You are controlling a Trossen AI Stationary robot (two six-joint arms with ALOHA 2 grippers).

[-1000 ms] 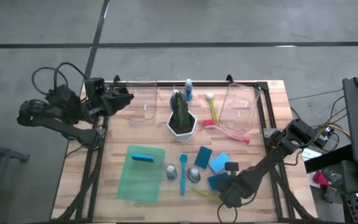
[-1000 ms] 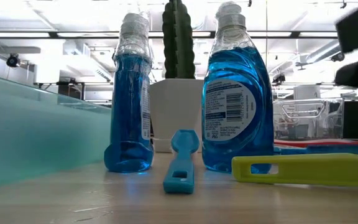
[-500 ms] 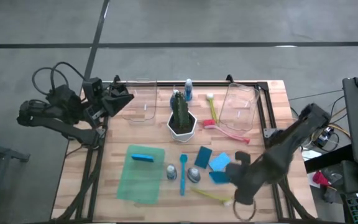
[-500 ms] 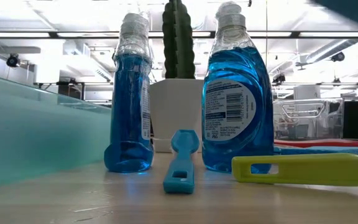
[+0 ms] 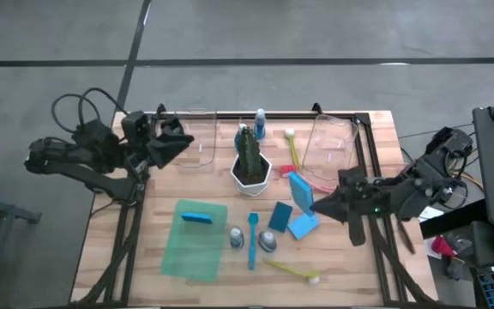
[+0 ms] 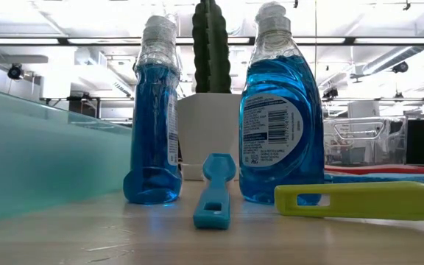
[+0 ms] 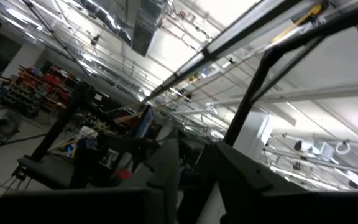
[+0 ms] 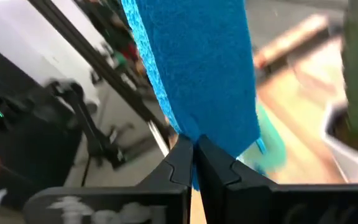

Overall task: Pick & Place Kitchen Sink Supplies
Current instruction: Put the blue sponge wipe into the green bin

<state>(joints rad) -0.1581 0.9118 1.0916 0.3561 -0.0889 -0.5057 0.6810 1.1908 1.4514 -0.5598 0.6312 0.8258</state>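
Right hand (image 5: pixel 316 204), at four o'clock of the cactus (image 5: pixel 249 154), pinching blue sponge (image 5: pixel 300 190) by one edge: thin grip, may slip.

high: straight down, whole table | low: tabletop level, close; both show bottles (image 6: pixel 282 110)

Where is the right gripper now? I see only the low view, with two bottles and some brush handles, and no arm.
Observer: The right gripper is lifted above the table's right half, in front of the clear bin.
Operator: Does it hold something?
Observer: Yes, its fingers are shut on a blue sponge.
Operator: And the left arm?
Observer: The left gripper waits at the table's far left corner, holding nothing.
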